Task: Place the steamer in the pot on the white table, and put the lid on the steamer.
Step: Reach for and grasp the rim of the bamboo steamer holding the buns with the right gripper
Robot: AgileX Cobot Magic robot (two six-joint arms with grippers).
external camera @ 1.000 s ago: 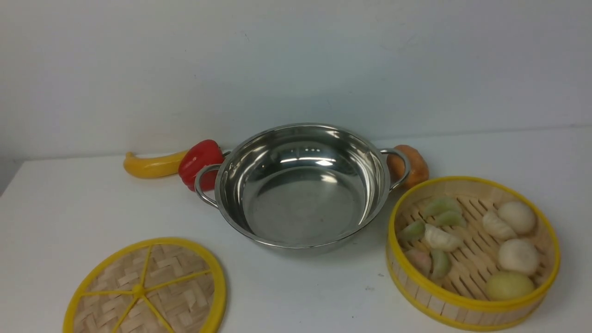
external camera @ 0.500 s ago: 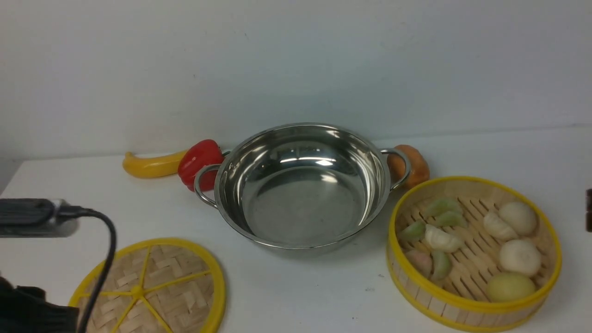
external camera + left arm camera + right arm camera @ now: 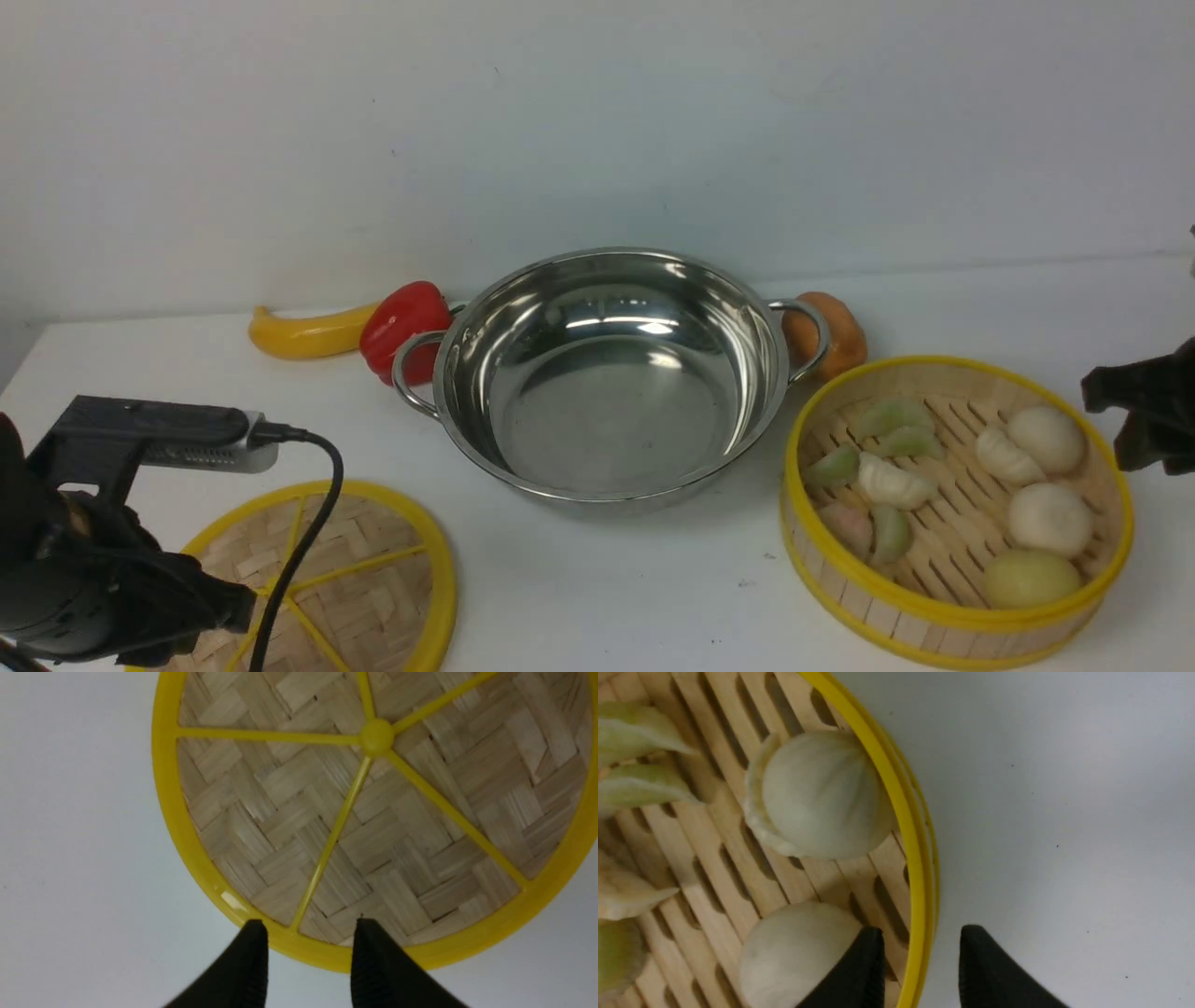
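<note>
Both arms have entered the front view since a second ago, when neither showed; nothing on the white counter (image 3: 607,588) has shifted.

At the near left, the left tool (image 3: 308,933) hangs over the flat round woven-bamboo lid with its yellow rim and spokes (image 3: 373,812). Its jaws stand apart and empty. Their tips sit over the lid's edge, either side of one spoke, and the centre knob is farther in. The lid lies flat and apart from everything else, which probably leaves it for this arm to take later.

Behind it, by the wall, are a yellow curved banana-like piece (image 3: 303,333) and a red bell pepper (image 3: 403,327). The pepper is just beside the left handle of the wide shiny stainless-steel pot (image 3: 756,364). The pot sits empty in the middle, seemingly within reach of both arms. A round orange-brown item (image 3: 845,331) lies behind its right handle.

Right of the pot and near it stands the round bamboo steamer with yellow rims and a slatted floor (image 3: 934,621), carrying pale buns (image 3: 1046,518) and green-tinged dumplings (image 3: 892,415). The right tool (image 3: 920,938) is released above the steamer's far-right rim (image 3: 906,812). One jaw is over the inside by a bun and the other over the bare counter. That looks like a line-up to pinch the wall, so moving the steamer is likely the step in hand.
</note>
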